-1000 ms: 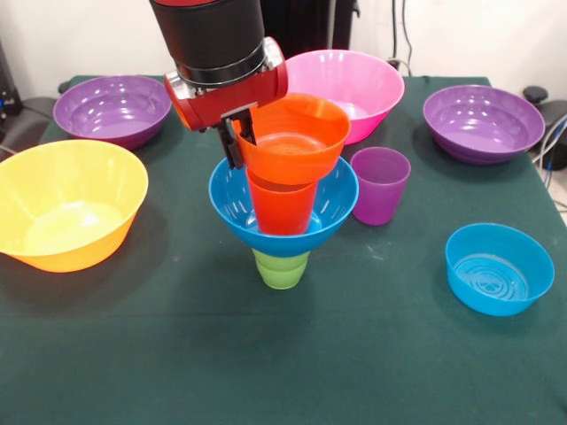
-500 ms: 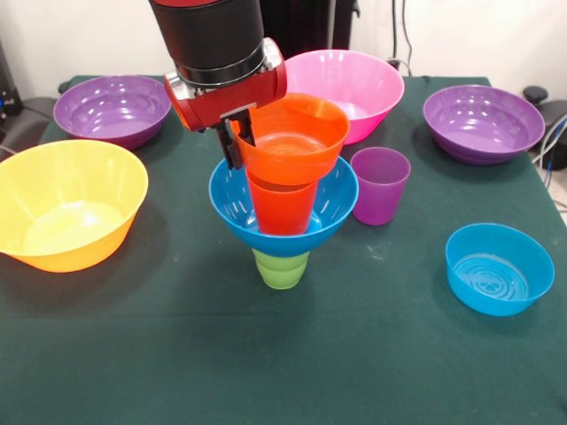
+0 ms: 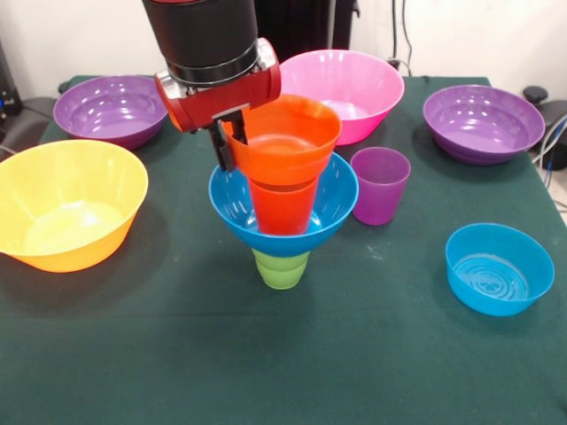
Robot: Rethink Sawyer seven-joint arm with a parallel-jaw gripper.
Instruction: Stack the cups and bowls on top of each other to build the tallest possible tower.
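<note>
The tower stands mid-table: a green cup [image 3: 282, 268] at the bottom, a medium blue bowl [image 3: 335, 205] on it, an orange cup [image 3: 283, 209] inside that bowl, and a small orange bowl [image 3: 288, 146] on top, leaning slightly. My gripper [image 3: 230, 137] comes down at the top bowl's left rim, shut on it, with one dark finger showing outside the wall. A purple cup [image 3: 379, 184] stands upright just right of the tower.
A large yellow-orange bowl [image 3: 66, 204] sits at the left and a pink bowl [image 3: 354, 84] behind the tower. Purple bowls rest at the back left [image 3: 111, 108] and back right [image 3: 483, 122]. A small blue bowl [image 3: 499, 268] lies at the right on the green cloth [image 3: 177, 354].
My gripper has shifted slightly left and up, and the small orange bowl has moved a little left with it. The rest of the tower is unmoved.
</note>
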